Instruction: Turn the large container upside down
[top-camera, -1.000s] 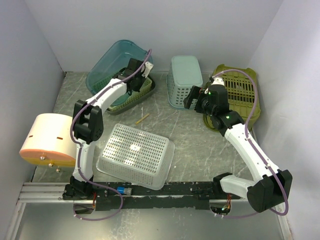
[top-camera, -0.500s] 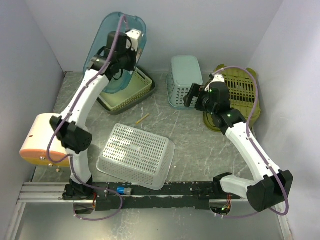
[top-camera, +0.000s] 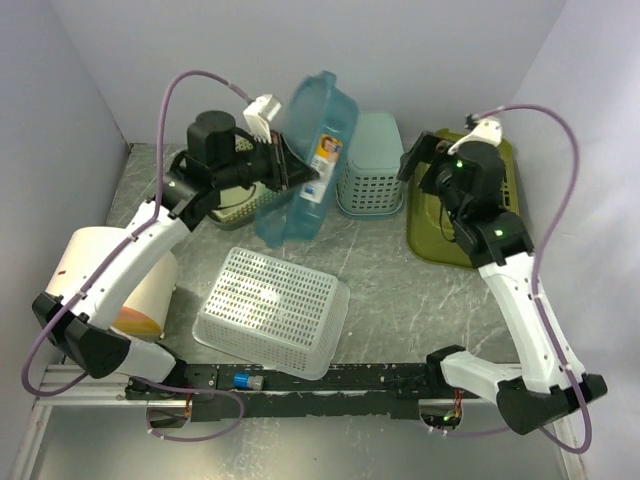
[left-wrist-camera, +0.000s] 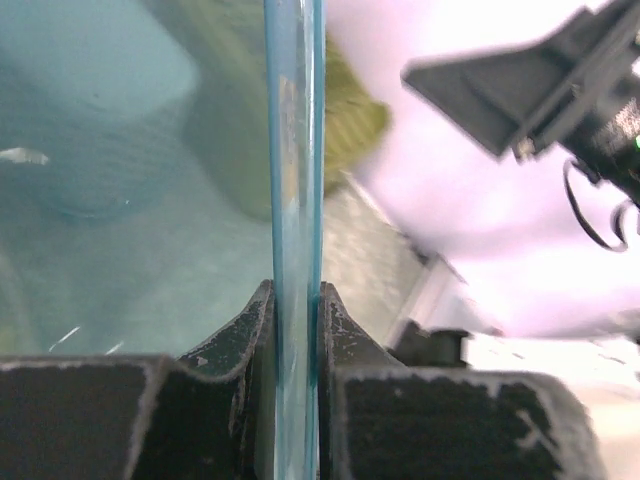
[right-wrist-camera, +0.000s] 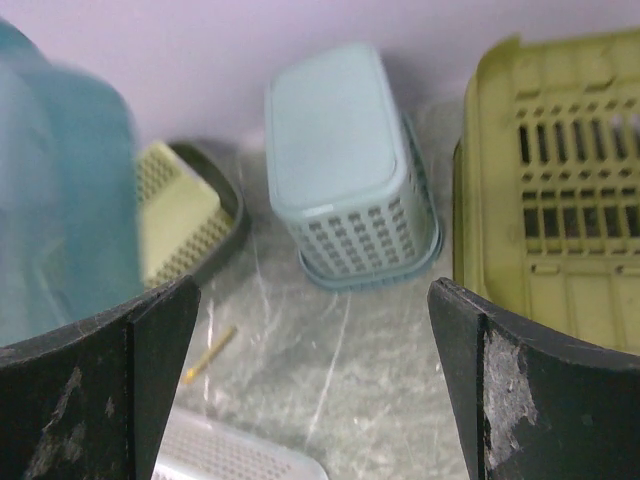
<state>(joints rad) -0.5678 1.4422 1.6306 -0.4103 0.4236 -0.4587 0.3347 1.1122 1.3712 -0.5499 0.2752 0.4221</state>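
— Since half a second ago the large container (top-camera: 305, 165) has swung from the far left corner toward the middle, yes?
— Yes. It hangs over the tabletop (top-camera: 390, 285), tilted on its side, just left of the pale blue basket (top-camera: 372, 150).
— And the left gripper (left-wrist-camera: 296, 300)?
— It is closed tight on the container's rim. The right gripper (right-wrist-camera: 315, 300) is spread wide, holding nothing, near the olive basket (top-camera: 445, 225).

Translucent glossy teal plastic large container (top-camera: 284, 214), white perforated plastic basket (top-camera: 272, 310), matt grey marbled table (top-camera: 390, 272)
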